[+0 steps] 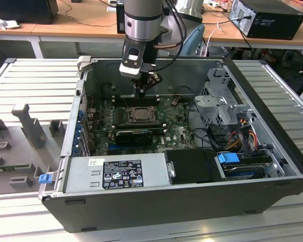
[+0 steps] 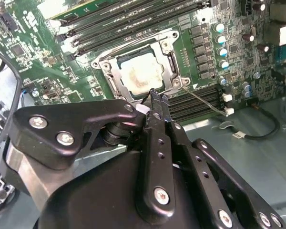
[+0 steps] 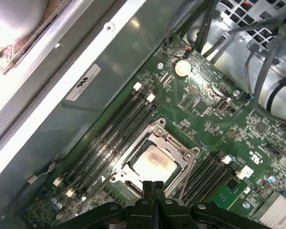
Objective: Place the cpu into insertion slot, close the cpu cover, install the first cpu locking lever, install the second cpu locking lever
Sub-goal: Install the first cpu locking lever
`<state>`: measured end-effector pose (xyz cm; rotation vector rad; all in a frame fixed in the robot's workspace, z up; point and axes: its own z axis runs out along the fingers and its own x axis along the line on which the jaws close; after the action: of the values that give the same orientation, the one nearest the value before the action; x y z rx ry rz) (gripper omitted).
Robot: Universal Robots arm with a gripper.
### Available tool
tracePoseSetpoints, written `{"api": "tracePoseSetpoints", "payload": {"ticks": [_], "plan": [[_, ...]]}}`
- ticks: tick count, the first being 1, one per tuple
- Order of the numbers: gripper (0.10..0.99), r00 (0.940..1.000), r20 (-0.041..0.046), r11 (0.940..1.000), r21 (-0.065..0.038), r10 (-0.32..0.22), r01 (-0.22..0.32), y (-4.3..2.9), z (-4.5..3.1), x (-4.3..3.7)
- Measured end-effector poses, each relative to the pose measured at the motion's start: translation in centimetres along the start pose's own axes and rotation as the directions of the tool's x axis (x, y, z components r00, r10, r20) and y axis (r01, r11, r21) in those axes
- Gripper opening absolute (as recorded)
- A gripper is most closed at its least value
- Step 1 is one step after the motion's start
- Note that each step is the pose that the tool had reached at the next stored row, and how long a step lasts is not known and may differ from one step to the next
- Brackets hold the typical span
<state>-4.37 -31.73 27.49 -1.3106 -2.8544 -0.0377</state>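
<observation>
Here the gripper (image 1: pixel 143 92) hangs inside the open case (image 1: pixel 156 201), over the far edge of the slot (image 1: pixel 132 112), which sits near the middle of the green board (image 1: pixel 177 128) between two banks of memory slots (image 2: pixel 200 98). In both wrist views its fingers (image 3: pixel 154 185) are pressed tight together with nothing between them, the tips (image 2: pixel 157 97) just beside the socket's rim; whether they touch it I cannot tell. The cpu (image 2: pixel 142 76) lies flat in the slot, its pale face (image 3: pixel 154 162) up. The cover (image 2: pixel 110 76) is down over it, framing the chip through its window. In the second wrist view a thin wire lever (image 2: pixel 205 100) runs from the cover's corner out across the memory slots.
</observation>
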Motion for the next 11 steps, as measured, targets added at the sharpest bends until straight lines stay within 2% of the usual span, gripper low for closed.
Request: {"api": "tracePoseSetpoints", "payload": {"ticks": [6,11], "plan": [[0.106,0.9975,-0.0016,0.9975,0.001,-0.070,0.070,0.00,0.00,0.00],[0.106,0.9912,-0.0029,0.9912,0.001,-0.132,0.132,0.00,0.00,0.00]]}}
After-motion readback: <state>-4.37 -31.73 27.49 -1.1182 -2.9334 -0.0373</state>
